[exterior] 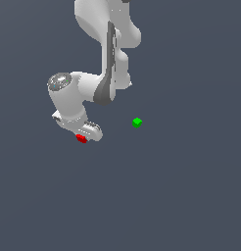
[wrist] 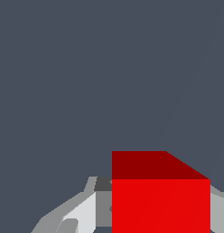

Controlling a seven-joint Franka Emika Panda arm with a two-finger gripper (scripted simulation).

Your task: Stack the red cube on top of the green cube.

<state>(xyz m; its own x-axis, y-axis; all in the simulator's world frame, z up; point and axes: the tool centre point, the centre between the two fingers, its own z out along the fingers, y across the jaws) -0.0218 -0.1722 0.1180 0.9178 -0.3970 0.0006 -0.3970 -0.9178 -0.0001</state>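
Red cube (exterior: 82,138) sits clamped in the gripper (exterior: 84,137), well apart from the green cube (exterior: 137,122).

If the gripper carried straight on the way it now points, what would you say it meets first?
Most likely the small bright red cube, which sits right at the white gripper and shows low in its wrist view. Whether the fingers already touch it is unclear.

White Panda arm, smooth and glossy all over

The arm (exterior: 100,44) shows rounded white shells with a dark grey seam running down the forearm link, and a dull metallic grey cap on the round joint end. The gripper (exterior: 88,133) is white too; the wrist view shows its fingers (wrist: 79,214) in pale grey and white with a darker grey inner block.
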